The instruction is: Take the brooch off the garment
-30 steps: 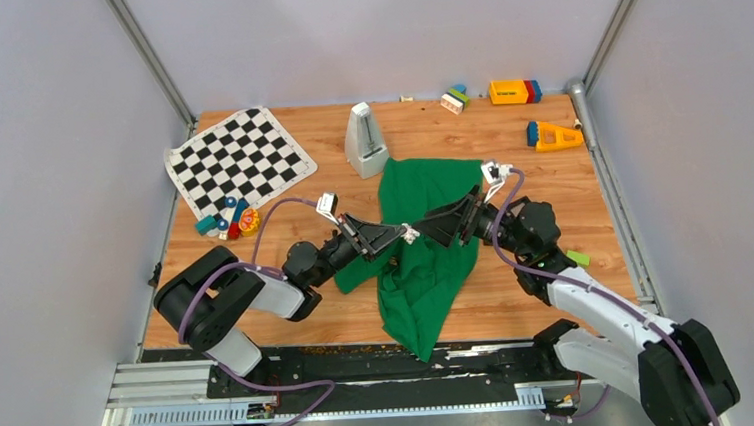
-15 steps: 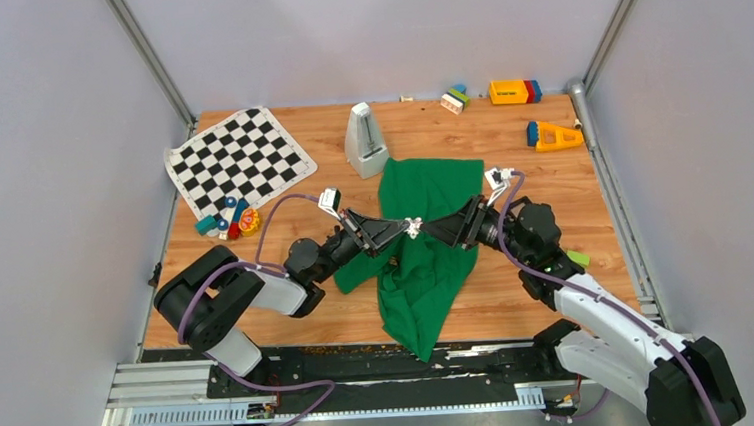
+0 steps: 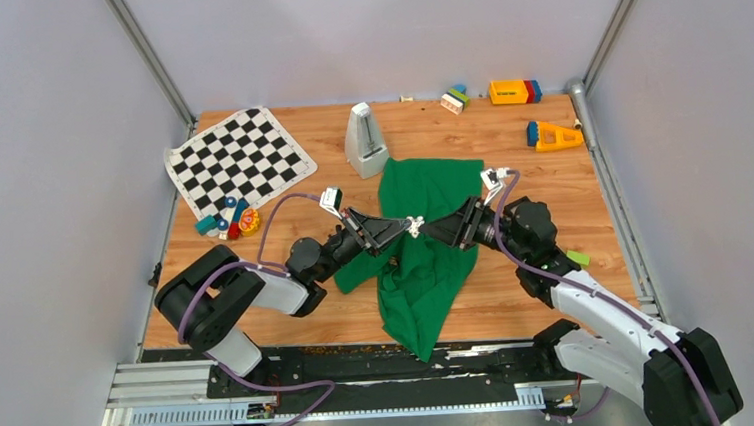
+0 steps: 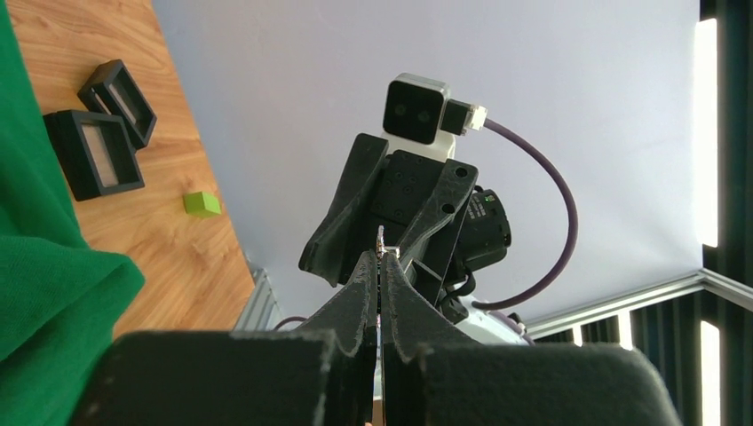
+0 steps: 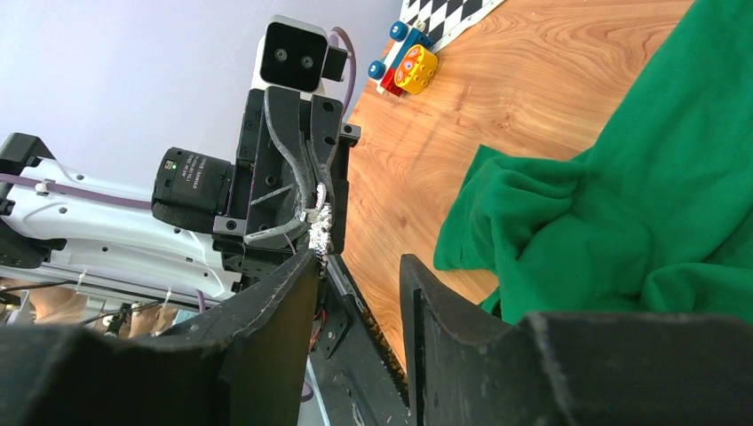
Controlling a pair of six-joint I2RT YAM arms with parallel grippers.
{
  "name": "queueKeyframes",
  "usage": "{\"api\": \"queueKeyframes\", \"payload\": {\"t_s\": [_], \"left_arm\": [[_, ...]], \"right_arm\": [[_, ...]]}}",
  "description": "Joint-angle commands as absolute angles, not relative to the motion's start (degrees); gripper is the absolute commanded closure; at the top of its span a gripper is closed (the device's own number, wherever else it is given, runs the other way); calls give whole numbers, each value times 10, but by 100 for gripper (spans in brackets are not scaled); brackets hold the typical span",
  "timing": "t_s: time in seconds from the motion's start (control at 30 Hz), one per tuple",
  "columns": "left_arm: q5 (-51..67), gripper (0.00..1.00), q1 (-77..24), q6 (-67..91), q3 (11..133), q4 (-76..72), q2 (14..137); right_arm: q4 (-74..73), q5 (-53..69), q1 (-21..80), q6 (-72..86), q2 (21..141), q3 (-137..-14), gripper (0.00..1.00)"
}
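Your right claw (image 5: pixel 360 263) has slid in and half-narrowed beside the glittery brooch (image 5: pixel 320 226), as I judge it, pinched by the clamped left claw (image 3: pixel 406 228) mid-frame above the garment (image 3: pixel 427 275); centre it between both fingers before squeezing.

A tiny shiny bit (image 5: pixel 318 226) sits in the tips of the left gripper (image 5: pixel 314 220). It is too small to tell what it is. I cannot tell if the right gripper (image 5: pixel 360 266) touches it. The garment (image 5: pixel 622 195) runs off the picture's edge, and from above the arms hide part of it.
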State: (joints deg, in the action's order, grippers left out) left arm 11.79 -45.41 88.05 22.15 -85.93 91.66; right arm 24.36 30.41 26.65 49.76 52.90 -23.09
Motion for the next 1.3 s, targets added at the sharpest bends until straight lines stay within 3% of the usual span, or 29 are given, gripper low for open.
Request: {"api": "queueKeyframes", "payload": {"t_s": [0.0, 0.43, 0.93, 1.03, 1.17, 1.27], "left_arm": [[113, 100, -462, 879, 247, -887, 922], [81, 100, -468, 871, 241, -887, 949], [65, 100, -471, 875, 229, -887, 947], [68, 100, -471, 875, 231, -887, 946], [75, 100, -471, 875, 235, -887, 945], [76, 100, -471, 873, 237, -887, 944]], "right_arm": [[272, 317, 266, 512, 544, -253, 61], [174, 223, 299, 507, 552, -282, 70], [88, 103, 315, 489, 484, -279, 70], [97, 112, 314, 485, 466, -271, 68], [200, 206, 314, 466, 457, -237, 51], [224, 248, 314, 464, 479, -243, 46]]}}
